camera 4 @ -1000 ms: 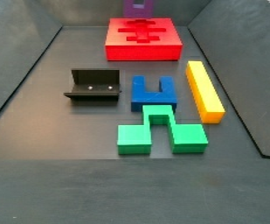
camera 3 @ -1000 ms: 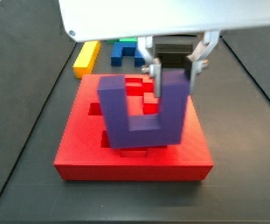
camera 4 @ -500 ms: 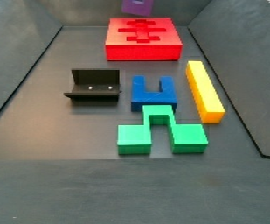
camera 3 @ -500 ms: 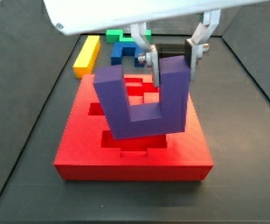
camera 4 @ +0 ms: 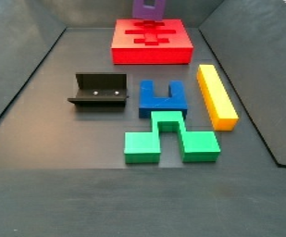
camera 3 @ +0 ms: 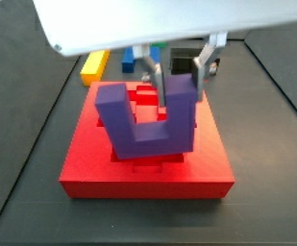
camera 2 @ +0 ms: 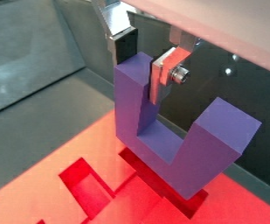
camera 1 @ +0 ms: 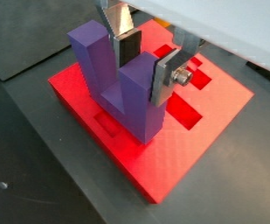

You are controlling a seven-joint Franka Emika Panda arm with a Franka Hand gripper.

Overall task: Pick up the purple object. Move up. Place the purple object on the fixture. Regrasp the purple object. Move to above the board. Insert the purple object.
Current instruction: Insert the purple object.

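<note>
Wrist views show the gripper [camera 1: 147,59] clamped on one prong of the purple object [camera 1: 121,80], prongs up, base low over the board [camera 1: 178,149] cutouts: insertion step, next needs straight descent aligned with the slot.

Blue block [camera 4: 163,97] touching green block [camera 4: 170,137], yellow bar [camera 4: 216,94] beside (perhaps slightly apart).
</note>
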